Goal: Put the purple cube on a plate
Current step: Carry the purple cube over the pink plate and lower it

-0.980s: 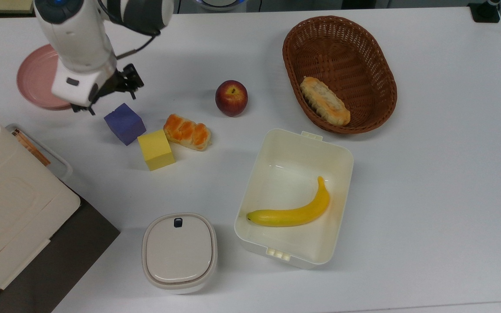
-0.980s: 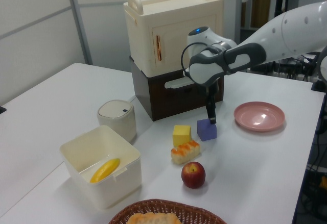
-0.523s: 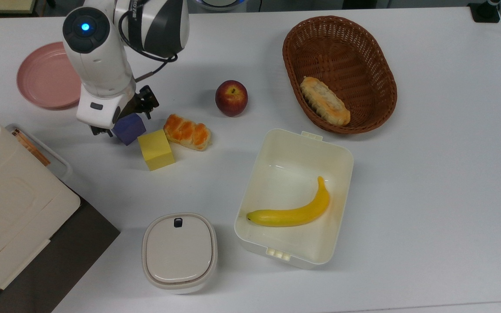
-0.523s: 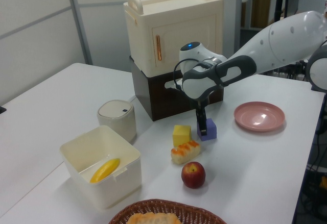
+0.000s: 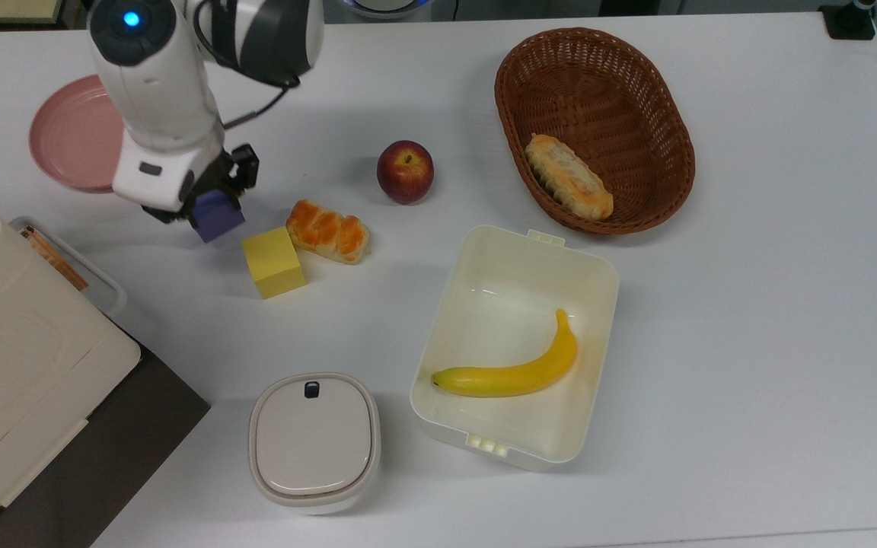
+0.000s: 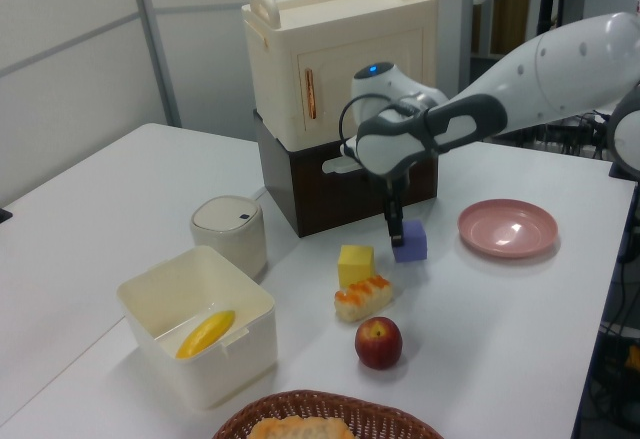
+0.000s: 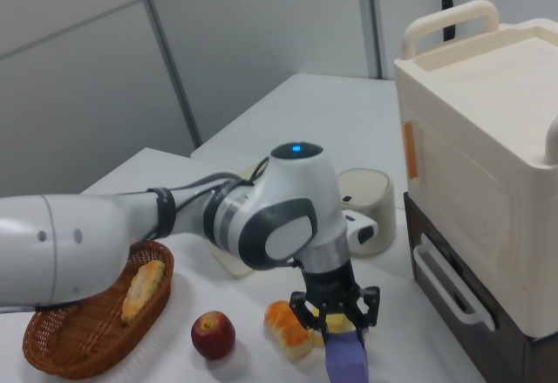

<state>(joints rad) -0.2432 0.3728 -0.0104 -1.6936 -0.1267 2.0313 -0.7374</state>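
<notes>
Clamped on the purple cube (image 5: pixel 216 215), the gripper (image 5: pixel 210 204) holds it clear of the table (image 5: pixel 751 320) — just beside the yellow cube (image 5: pixel 274 261), between that cube and the plate (image 5: pixel 69 133).

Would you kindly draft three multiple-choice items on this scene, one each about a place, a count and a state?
1. Where does the banana lie?
A. in the wicker basket
B. in the cream open box
C. on the pink plate

2. How many foam cubes are in the scene?
A. one
B. two
C. three

3. What state is the purple cube in?
A. held off the table by the gripper
B. resting on the plate
C. stacked on the yellow cube

Answers:
1 B: the banana lies inside the cream box.
2 B: just the purple cube and the yellow cube.
3 A: the gripper is closed on it, and in the left view it hangs above the table, short of the plate.
</notes>
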